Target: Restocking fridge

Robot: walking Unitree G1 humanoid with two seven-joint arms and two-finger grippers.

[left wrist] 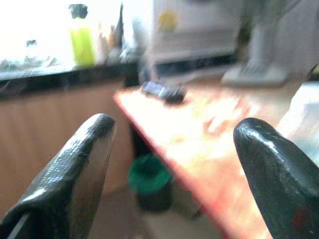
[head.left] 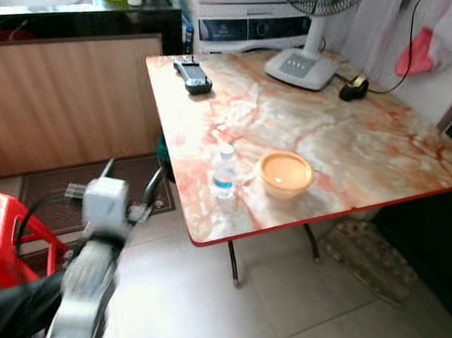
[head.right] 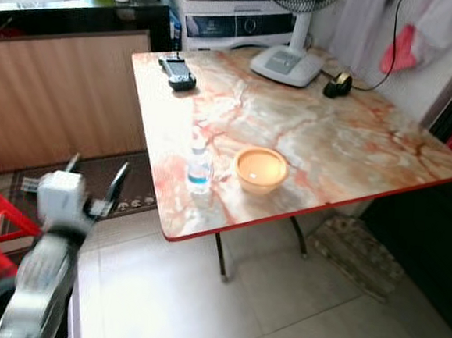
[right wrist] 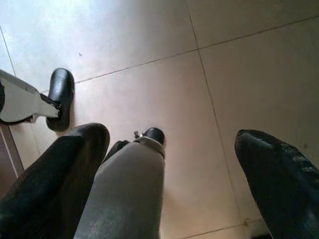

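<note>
Left gripper (head.left: 130, 189): raised ahead of the robot's left side, off the table's near-left corner. Your fingers (left wrist: 75, 169) stand wide apart with nothing between them, which suits an approach not yet committed to a grasp.

Right gripper (right wrist: 172, 179): hangs idle, pointing down at the tiled floor (right wrist: 149, 64). Its fingers are spread and empty.

Water bottle (head.left: 224, 177): the likely item to restock. It stands upright near the table's front edge, at about 2 o'clock from your left gripper and well apart from it. Its place near the edge probably keeps the reach short.

Bowl (head.left: 286, 174): orange, just beside the bottle at the bottle's 3 o'clock, not touching. Expect it to crowd a grasp from that side.

Table (head.left: 368, 149): marble-patterned top with a red rim. A dark handset (head.left: 192, 75) lies at its far-left corner; a fan base (head.left: 300, 68) sits at the far edge.

Head views: you get bottle, bowl and gripper in one layout.

Left wrist view: blurred; you look along the table's left edge toward the handset and a green bin (left wrist: 149, 181) beneath. You cannot make out the bottle there.

Right wrist view: you see the robot's own legs and feet (right wrist: 60, 94) on the tiles.

Fridge: its location cannot be told from these views.
</note>
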